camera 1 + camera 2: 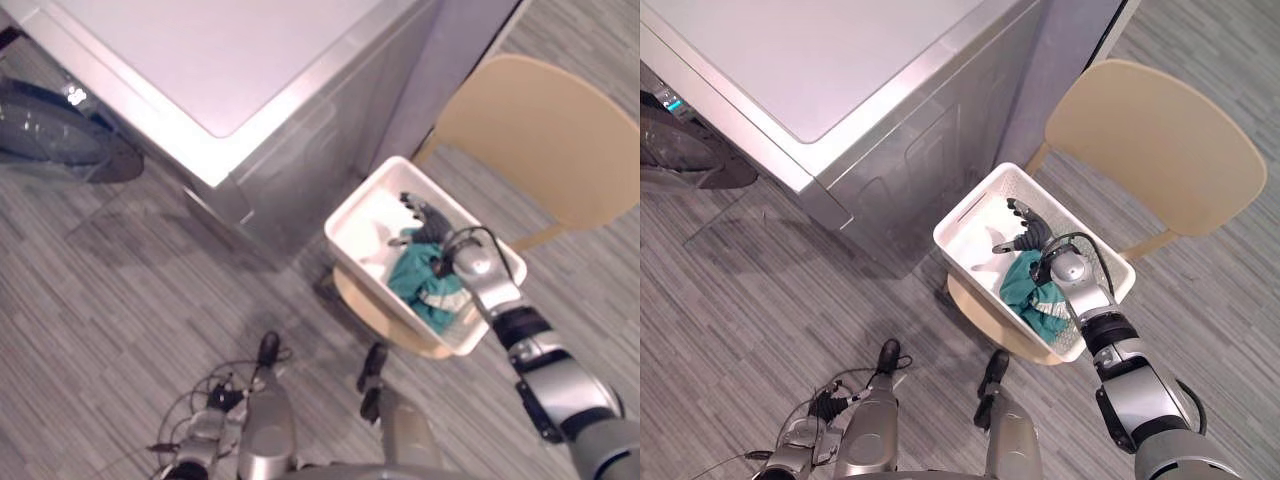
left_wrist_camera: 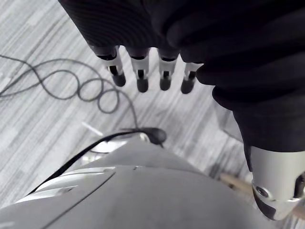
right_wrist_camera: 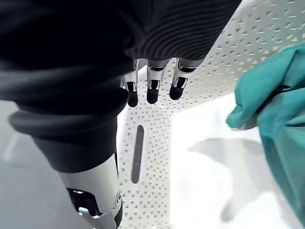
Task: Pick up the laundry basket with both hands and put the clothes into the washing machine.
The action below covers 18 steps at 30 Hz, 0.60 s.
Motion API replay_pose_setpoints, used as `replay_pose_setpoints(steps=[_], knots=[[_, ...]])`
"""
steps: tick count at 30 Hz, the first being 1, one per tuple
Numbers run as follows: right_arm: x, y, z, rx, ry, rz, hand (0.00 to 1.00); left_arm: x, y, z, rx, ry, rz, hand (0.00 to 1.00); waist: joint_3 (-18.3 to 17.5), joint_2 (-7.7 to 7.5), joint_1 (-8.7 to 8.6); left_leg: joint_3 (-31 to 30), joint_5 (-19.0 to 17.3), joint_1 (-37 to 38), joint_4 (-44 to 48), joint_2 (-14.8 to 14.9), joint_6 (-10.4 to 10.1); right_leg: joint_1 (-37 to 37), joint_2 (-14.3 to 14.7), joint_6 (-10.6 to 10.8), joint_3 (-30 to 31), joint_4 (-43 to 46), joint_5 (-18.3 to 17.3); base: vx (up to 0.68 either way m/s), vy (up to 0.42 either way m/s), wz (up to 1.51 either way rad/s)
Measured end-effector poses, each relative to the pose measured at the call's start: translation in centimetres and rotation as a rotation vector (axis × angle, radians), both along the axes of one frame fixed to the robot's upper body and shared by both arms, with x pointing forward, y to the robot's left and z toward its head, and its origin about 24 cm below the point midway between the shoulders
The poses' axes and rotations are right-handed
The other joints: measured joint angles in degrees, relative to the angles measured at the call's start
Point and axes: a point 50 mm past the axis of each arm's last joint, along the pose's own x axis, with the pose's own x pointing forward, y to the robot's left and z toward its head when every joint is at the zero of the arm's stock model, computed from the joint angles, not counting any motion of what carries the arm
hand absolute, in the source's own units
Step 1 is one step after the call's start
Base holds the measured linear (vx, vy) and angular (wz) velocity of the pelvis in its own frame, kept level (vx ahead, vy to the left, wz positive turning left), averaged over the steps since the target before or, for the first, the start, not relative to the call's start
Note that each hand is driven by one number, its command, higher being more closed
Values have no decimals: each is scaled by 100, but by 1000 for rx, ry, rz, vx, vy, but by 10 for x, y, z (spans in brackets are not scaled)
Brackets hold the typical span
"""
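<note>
A white perforated laundry basket [image 1: 352, 215] rests on the seat of a pale wooden chair [image 1: 540, 130], right beside the washing machine [image 1: 200, 70]. A teal garment [image 1: 1025, 290] lies bunched in the basket's near half. My right hand [image 1: 1030, 232] reaches into the basket past the garment, with its fingers [image 3: 152, 90] straight and holding nothing, close to the slotted end wall [image 3: 157, 157]. The teal cloth [image 3: 271, 119] lies beside that hand. My left hand [image 2: 143, 71] hangs low over the floor, fingers straight and empty.
The washing machine's dark round door [image 1: 60, 130] stands open at the far left. Grey striped flooring [image 1: 120, 300] spreads in front of the machine. The chair's backrest rises behind the basket on the right.
</note>
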Motion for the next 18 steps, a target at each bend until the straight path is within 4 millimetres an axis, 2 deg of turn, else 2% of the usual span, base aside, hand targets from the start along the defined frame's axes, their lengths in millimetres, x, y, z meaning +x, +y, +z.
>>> replay_pose_setpoints(steps=[3, 5, 6, 8, 12, 16, 18], knots=[[6, -8, 4, -29, 3, -55, 0, 13, -3, 6, 10, -37, -28, 0, 230, 54, -7, 25, 0, -49, 71, -7, 0, -56, 4, -20, 90, 5, 59, -74, -6, -9], [9, -23, 9, -11, -10, -138, 0, 22, -8, 10, 16, -69, -62, 0, 294, 143, -53, 45, 0, -167, 111, -7, 1, -167, 9, -17, 93, -4, 107, -76, -10, -5], [10, -24, 10, -11, -13, -147, 0, 23, -8, 11, 18, -72, -67, 0, 298, 150, -62, 45, 0, -188, 117, -7, 1, -185, 11, -20, 93, -8, 116, -52, -8, -3], [16, -41, 21, 23, -26, -248, 0, 30, -11, 14, 21, -92, -84, 0, 366, 233, -137, 46, 0, -327, 207, -8, 1, -254, 23, -34, 100, -60, 194, -53, -8, -3], [13, -71, 26, 78, -36, -393, 0, 36, -16, 17, 15, -118, -72, 0, 445, 346, -145, 56, 0, -366, 234, -7, 1, -266, 29, -33, 111, -91, 223, -18, -3, -2], [8, -93, 27, 140, -41, -496, 0, 43, -20, 21, 5, -139, -75, 0, 447, 350, -146, 197, 1, -455, 231, -7, 1, -429, 22, -28, 192, -85, 261, 4, 4, -10], [7, -96, 28, 157, -43, -516, 0, 45, -22, 22, -6, -148, -71, 0, 448, 351, -156, 250, 1, -453, 235, -14, 1, -462, 15, -23, 245, -83, 268, 21, 14, -12]])
